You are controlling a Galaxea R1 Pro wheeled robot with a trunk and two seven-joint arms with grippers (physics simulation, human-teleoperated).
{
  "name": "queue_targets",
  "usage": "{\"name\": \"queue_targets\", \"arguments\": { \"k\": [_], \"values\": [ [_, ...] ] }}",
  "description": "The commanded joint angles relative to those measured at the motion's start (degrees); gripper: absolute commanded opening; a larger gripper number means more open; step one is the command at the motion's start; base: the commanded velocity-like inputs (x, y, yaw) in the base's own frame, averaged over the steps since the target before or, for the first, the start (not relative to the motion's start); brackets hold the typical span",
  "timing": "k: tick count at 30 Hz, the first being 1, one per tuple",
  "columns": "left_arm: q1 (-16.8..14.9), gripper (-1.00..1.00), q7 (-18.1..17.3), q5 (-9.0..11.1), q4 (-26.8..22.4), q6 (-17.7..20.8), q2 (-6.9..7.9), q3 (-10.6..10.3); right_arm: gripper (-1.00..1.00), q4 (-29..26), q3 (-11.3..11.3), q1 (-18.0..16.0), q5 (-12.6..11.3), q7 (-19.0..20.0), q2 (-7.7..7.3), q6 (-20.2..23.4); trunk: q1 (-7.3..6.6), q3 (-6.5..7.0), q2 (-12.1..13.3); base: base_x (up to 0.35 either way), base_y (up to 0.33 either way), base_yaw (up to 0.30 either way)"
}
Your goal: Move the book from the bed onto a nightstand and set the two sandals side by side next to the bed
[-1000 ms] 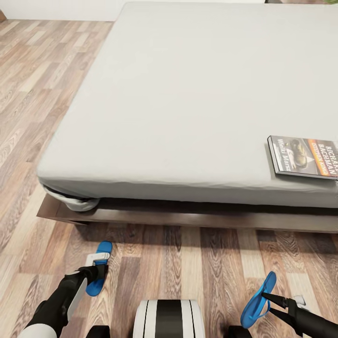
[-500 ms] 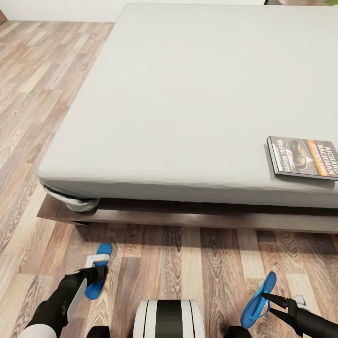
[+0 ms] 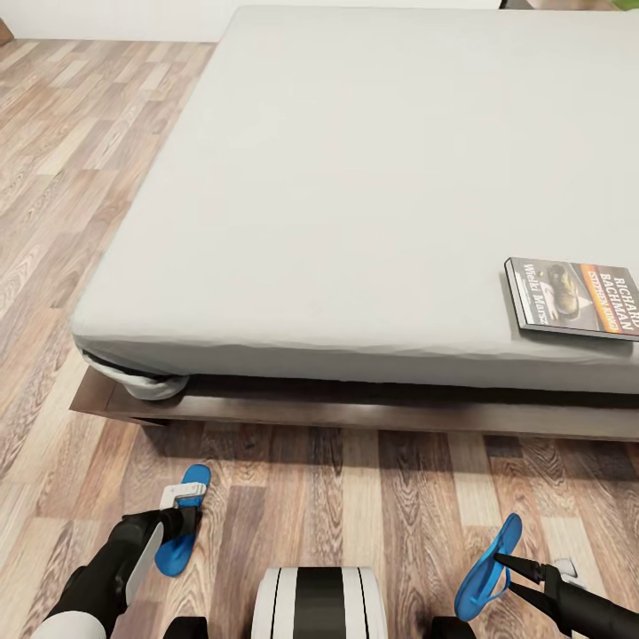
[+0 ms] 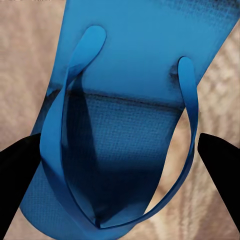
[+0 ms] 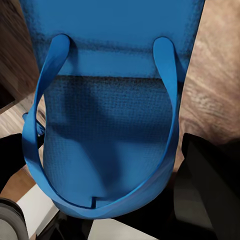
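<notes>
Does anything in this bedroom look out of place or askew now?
Yes. The right sandal stands tilted on edge in the right tool, off the floor. The bed sheet bunches loose under the mattress corner.

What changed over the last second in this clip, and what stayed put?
The left claw drew back toward the robot, and the left sandal rose with it off the floor, a little away from the bed. The right claw kept the right sandal lifted and tilted, unmoved. The book stayed on the mattress near its edge.
</notes>
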Motion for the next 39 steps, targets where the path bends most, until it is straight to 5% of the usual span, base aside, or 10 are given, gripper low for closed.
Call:
{"name": "queue_targets", "arguments": {
  "k": [1, 14, 21, 27, 39],
  "values": [
    [0.0, -1.0, -0.2, 0.3, -0.1, 0.3, 0.02, 0.1, -1.0, 0.1, 0.3, -0.1, -0.5, 0.0, -0.06, 0.3, 0.02, -0.25, 0.0, 0.0, 0.0, 0.0],
    [0.0, -1.0, -0.2, 0.3, -0.1, 0.3, -0.02, 0.1, -1.0, 0.0, 0.2, -0.1, -0.5, 0.0, -0.05, 0.3, 0.35, -3.13, -0.2, 0.0, 0.0, 0.0],
    [0.0, -1.0, -0.3, 0.5, -0.1, 0.3, -0.02, 0.2, -1.0, 0.0, 0.3, -0.1, -0.5, 0.0, 0.02, 0.3, 0.35, -3.13, -0.2, 0.0, 0.0, 0.0],
    [0.0, -1.0, -0.3, 2.4, -0.1, 0.3, -0.02, 1.9, -1.0, 0.0, 0.2, -0.1, -0.5, 0.0, 0.01, 0.3, 0.35, -3.13, -0.2, 0.0, 0.0, 0.0],
    [0.0, -1.0, -0.3, 2.9, 0.0, 0.3, -0.02, 5.8, -1.0, 0.0, 0.2, -0.1, -0.5, 0.0, 0.03, 0.3, 0.35, -3.13, -0.2, 0.0, 0.0, 0.0]
  ]
}}
